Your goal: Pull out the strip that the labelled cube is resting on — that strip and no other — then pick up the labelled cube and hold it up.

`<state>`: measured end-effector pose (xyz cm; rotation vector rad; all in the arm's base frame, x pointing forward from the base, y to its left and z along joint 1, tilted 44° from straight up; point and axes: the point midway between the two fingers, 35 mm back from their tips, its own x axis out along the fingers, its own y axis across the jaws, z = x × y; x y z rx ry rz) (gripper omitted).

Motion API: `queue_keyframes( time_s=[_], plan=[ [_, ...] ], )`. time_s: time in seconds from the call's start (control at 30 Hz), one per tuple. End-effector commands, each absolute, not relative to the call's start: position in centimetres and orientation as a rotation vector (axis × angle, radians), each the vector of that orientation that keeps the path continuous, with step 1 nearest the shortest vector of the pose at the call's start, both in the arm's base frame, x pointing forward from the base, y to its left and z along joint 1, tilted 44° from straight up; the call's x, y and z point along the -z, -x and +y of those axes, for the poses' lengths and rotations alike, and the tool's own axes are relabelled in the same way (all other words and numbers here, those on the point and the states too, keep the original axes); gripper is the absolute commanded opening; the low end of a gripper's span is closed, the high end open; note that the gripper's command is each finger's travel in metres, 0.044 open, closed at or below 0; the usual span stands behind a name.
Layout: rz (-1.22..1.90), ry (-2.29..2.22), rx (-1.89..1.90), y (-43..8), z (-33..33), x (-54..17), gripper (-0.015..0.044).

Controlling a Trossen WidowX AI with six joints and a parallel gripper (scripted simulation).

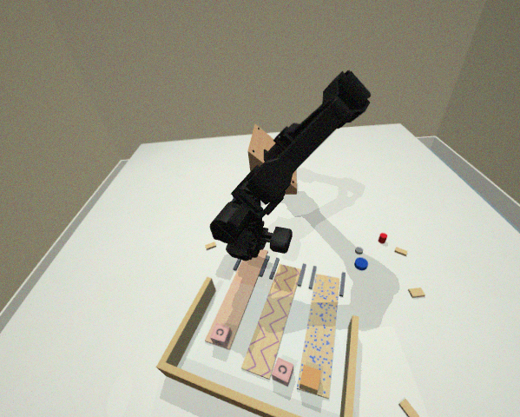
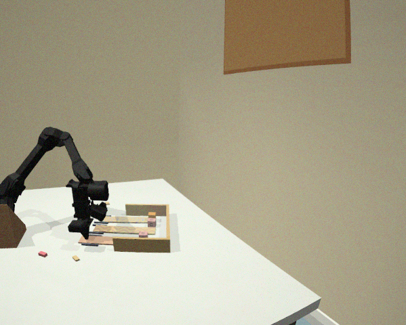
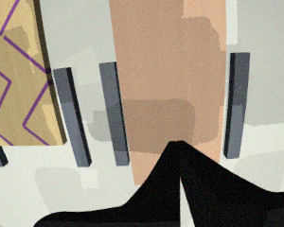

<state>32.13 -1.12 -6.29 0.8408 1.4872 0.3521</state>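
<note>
A pink cube marked C (image 1: 220,334) (image 2: 143,233) rests on the far end of the plain salmon strip (image 1: 238,298) (image 2: 103,240) (image 3: 166,57). My gripper (image 2: 87,237) (image 3: 175,148) is shut, pointing down, its tips at the top face of that strip near its arm-side end; nothing shows between them. In the top view the arm hides the tips. A second pink C cube (image 1: 282,371) (image 2: 151,222) stands beside the far end of the zigzag strip (image 1: 272,321) (image 2: 122,229) (image 3: 19,95). An orange cube (image 1: 310,378) (image 2: 152,213) sits on the blue-dotted strip (image 1: 320,336).
A wooden wall (image 1: 224,391) (image 2: 141,244) surrounds the strips' far ends on three sides. Dark guide rails (image 1: 274,268) (image 3: 115,113) (image 3: 238,106) flank the strips' arm-side ends. A blue disc (image 1: 361,263), a red cylinder (image 1: 382,237) and small wooden pieces (image 1: 416,292) lie on the table.
</note>
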Motion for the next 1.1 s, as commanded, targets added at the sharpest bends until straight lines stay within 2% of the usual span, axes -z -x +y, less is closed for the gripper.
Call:
queue_keyframes(
  time_s=[0.0,1.07],
  plan=[
    [1.501,-0.844,-0.357,-31.0,-0.6,6.4,0.0000],
    [1.503,-0.845,-0.357,-26.5,0.7,5.9,0.0000]
  ],
)
